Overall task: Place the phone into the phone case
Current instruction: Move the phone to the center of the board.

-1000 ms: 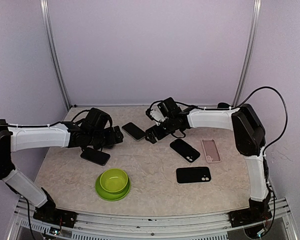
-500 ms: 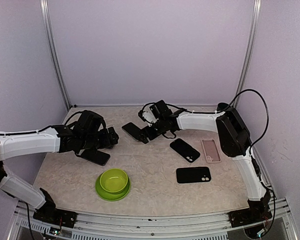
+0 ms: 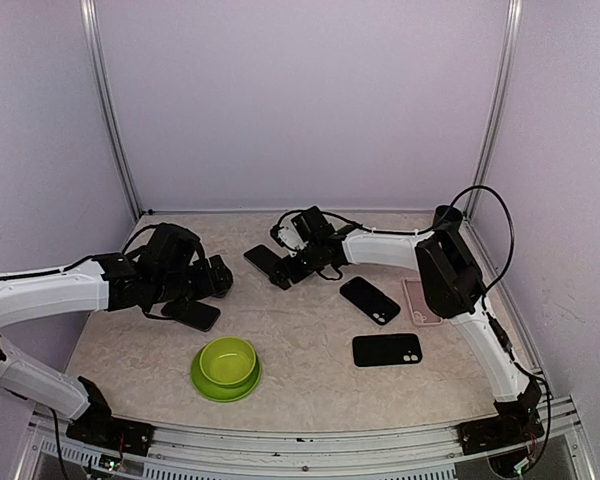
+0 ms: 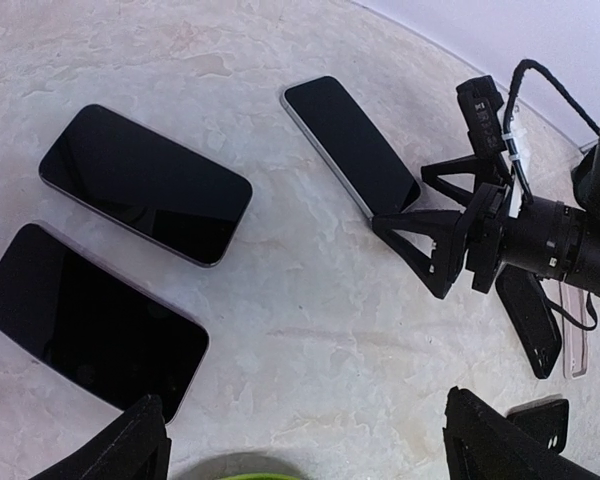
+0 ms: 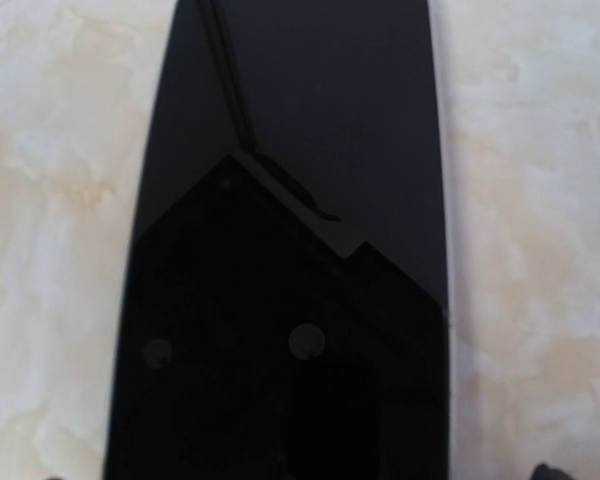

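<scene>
A dark phone (image 3: 264,262) lies face up at the back middle of the table. My right gripper (image 3: 288,266) hangs open low over its right end, one finger on each side of it (image 4: 450,240). In the right wrist view the phone's black screen (image 5: 290,200) fills the middle of the frame and only one fingertip (image 5: 550,470) shows. A pink phone case (image 3: 421,301) and a black case (image 3: 387,349) with camera cutouts lie to the right. My left gripper (image 3: 215,278) is open over bare table (image 4: 315,450) with nothing between its fingers.
Two more dark phones (image 4: 145,185) (image 4: 90,330) lie side by side by my left gripper. A black slab (image 3: 369,300), phone or case I cannot tell, rests left of the pink case. A green bowl (image 3: 225,365) stands at the front, just near of the left gripper.
My right gripper has slid left until its open fingers straddle the phone's end. The left arm has drawn back a little to the left. The phones have not moved.
</scene>
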